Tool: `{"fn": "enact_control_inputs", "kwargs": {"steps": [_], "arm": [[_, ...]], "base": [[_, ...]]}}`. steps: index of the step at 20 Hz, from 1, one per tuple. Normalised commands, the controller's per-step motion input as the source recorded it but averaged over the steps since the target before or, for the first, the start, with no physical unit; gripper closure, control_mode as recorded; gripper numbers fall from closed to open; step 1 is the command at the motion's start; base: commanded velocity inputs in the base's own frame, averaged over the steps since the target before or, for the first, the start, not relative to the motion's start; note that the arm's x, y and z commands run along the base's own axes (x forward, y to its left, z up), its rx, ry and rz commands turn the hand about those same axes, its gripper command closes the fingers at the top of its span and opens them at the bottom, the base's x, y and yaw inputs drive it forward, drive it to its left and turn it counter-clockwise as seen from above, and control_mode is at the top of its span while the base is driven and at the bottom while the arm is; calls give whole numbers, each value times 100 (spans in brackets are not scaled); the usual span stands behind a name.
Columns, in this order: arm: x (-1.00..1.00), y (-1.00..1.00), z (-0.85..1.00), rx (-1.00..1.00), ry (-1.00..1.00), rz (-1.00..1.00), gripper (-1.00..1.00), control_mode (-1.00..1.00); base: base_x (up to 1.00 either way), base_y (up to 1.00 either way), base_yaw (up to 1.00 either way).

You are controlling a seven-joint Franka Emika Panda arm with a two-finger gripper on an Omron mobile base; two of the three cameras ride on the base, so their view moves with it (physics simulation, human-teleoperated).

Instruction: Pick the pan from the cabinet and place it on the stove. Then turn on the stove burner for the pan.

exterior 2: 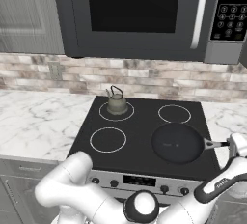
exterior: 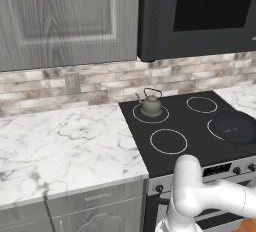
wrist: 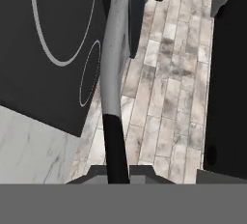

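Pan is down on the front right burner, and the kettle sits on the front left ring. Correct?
Not quite. The pan is still held just above the front right burner of the stove, and the kettle sits on the back left ring, as the right base view shows. The front left ring is bare.

The round matte black frying pan (exterior 2: 177, 143) is showing dark against the flat black glass cooktop (exterior 2: 140, 136), which is carrying thin white ring outlines. The small grey-green kettle (exterior 2: 116, 103) is sitting dull beside them. White, grey-veined marble countertop (exterior: 60, 146) is meeting beige-and-brown mottled brick backsplash (exterior: 100, 83) under the grey wood-grain cabinet door (exterior: 65, 16) and the black glass-fronted microwave (exterior 2: 140, 15).
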Motion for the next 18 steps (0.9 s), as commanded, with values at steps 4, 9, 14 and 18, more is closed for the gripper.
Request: {"fn": "enact_control_inputs", "kwargs": {"steps": [4,9,14,18], "arm": [[3,12,-4,-6,-6,0,100,-100],[22,3,-8,-5,-1,-4,100,-100],[26,0,-10,-4,0,-7,100,-100],[18,0,-15,-3,1,-4,100,-100]], "base": [[0,0,0],[0,0,0],[0,0,0],[0,0,0]]}}
